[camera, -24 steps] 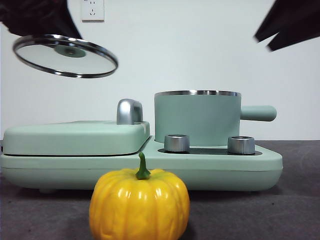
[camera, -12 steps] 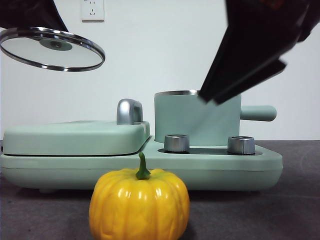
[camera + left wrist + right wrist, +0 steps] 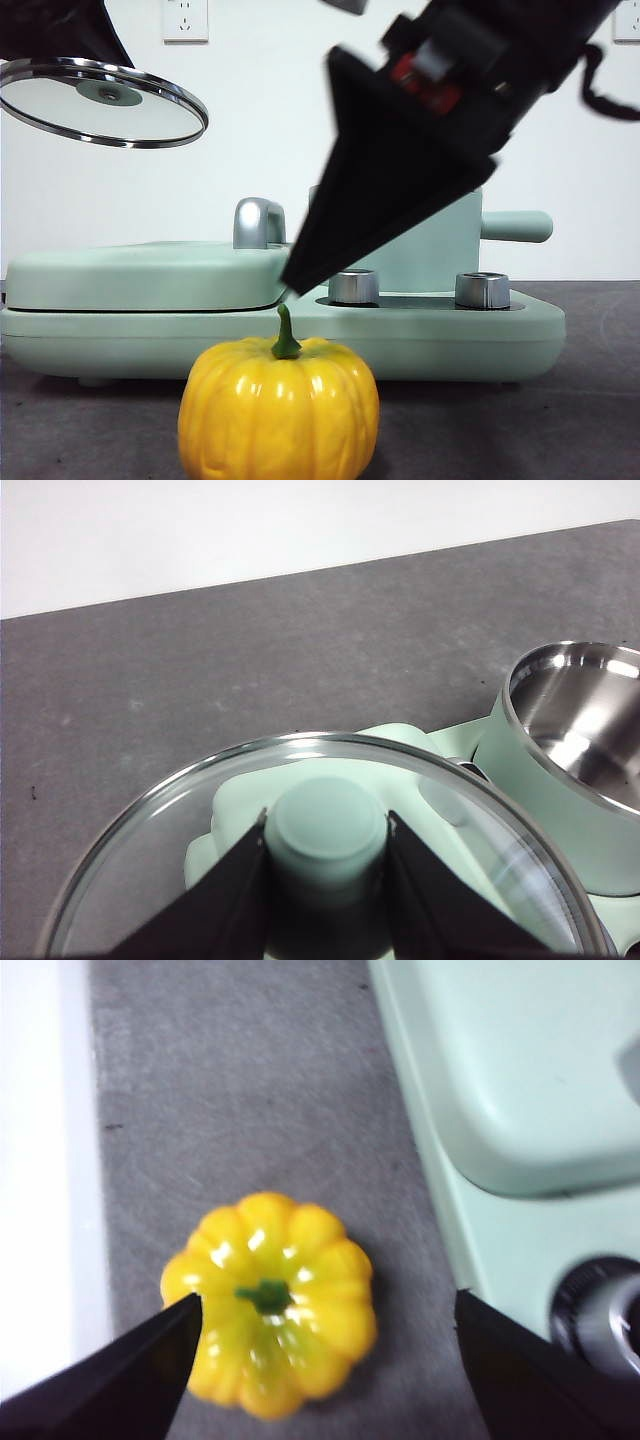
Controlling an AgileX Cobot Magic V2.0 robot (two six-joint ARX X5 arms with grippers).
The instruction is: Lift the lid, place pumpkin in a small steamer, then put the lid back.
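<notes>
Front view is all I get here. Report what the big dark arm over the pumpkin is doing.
Observer: That is the right gripper, jaws wide open, with the pumpkin between and below them, untouched.
Operator: Confirm the lid grip.
Observer: The left gripper is clamped on the knob of the lid.
Operator: Check inside the small steamer.
Observer: The small steamer shows only its bare steel interior.

The steamer (image 3: 570,750) stands open, because the left gripper (image 3: 325,880) holds the lid (image 3: 100,100) high and off to the side. The pumpkin (image 3: 268,1300) sits alone on the desk (image 3: 250,1090) beside the cooker (image 3: 520,1090), under the right gripper (image 3: 325,1360) with its wide jaws.
</notes>
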